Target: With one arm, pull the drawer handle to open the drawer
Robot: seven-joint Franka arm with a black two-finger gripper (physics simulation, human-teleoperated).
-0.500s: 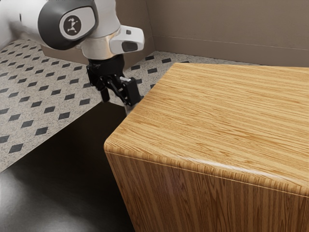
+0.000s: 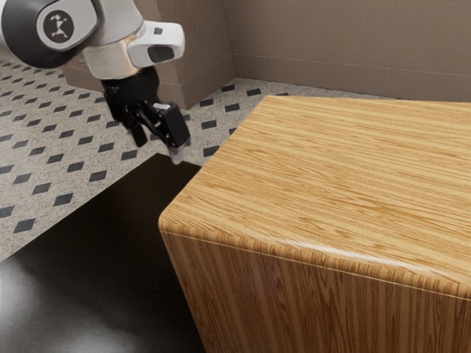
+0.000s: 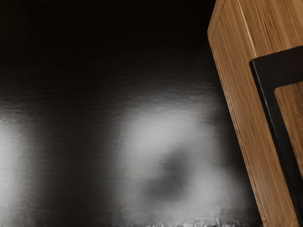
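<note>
Approach step: my hand [image 2: 157, 141] hangs open and empty, near the wooden cabinet's [image 2: 324, 169] far corner. The black drawer handle [image 3: 267, 94] sits on its front face. Next I'd line up and close around that bar.

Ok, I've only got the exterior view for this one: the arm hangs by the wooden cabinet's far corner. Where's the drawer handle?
Observer: The wrist view shows a black handle on the cabinet's wooden front.
Operator: What shape is it?
Observer: It's a thin rectangular frame, and you can see wood inside it.
Operator: Is the end effector on it?
Observer: No. Dark, glossy floor lies beneath the hand, and the handle is off to one side.
</note>
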